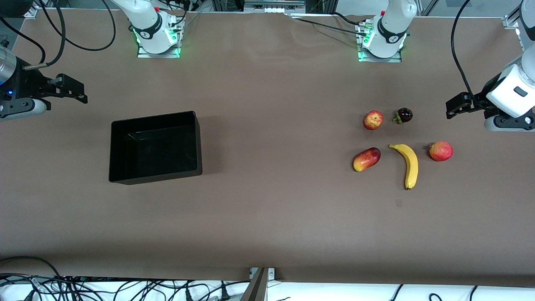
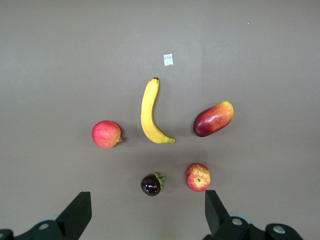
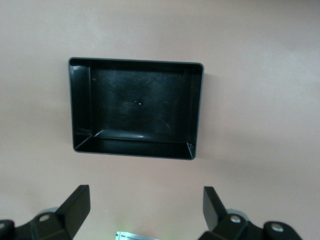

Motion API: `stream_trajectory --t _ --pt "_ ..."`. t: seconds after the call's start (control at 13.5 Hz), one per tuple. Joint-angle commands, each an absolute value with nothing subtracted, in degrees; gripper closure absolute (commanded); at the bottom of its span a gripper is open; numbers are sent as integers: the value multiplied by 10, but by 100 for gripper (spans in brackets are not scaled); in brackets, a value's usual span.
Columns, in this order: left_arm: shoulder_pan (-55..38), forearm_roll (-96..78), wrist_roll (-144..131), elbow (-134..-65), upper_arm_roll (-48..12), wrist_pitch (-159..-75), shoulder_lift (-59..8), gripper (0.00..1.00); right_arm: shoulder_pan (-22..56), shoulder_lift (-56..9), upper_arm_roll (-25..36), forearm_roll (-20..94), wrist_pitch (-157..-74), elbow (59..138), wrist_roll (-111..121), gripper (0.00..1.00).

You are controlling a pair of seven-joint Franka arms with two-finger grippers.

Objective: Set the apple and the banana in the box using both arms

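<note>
Brown matte cloth covers the table (image 1: 267, 217), with cables trailing along its edges. Toward the right arm's end sits the box (image 1: 155, 147), glossy black plastic, rectangular, upright walls, nothing inside. The right gripper (image 1: 69, 90) hangs over bare cloth at the box's ten o'clock, fingers spread wide. Toward the left arm's end lie the streaky apple (image 1: 373, 120), a dark mangosteen (image 1: 404, 115) beside it, an oblong mango (image 1: 366, 159), the curved banana (image 1: 408, 164) and a pinkish round fruit (image 1: 441, 151). The left gripper (image 1: 457, 104) hovers at the mangosteen's three o'clock, fingers apart.

Brown table (image 1: 267, 217), cables (image 1: 125, 288) along edge
</note>
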State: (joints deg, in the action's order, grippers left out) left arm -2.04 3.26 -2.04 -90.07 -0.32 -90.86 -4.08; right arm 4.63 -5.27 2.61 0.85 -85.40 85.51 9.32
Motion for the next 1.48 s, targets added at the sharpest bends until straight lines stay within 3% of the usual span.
stream_trajectory --t 0.0,0.22,0.74,1.11,1.26,1.4 --pt "-23 43 -16 -885 -4 -896 -47 0 40 -83 25 -21 -874 847 108 0" --pt "-23 43 -16 -885 -4 -896 -46 0 35 -121 39 -22 -935 889 109 0" --pt "-21 45 -18 -884 -6 -896 -47 0 11 -181 56 -11 -1230 1095 109 0" --pt "-23 42 -22 -879 -8 -849 -46 0 6 -211 56 1 -1298 1140 108 2" --pt "-26 34 -22 -881 -8 -804 -47 0 5 -211 56 2 -1309 1156 109 20" --pt "-41 33 -30 -896 -23 -726 -59 0 5 -212 56 2 -1309 1160 112 51"
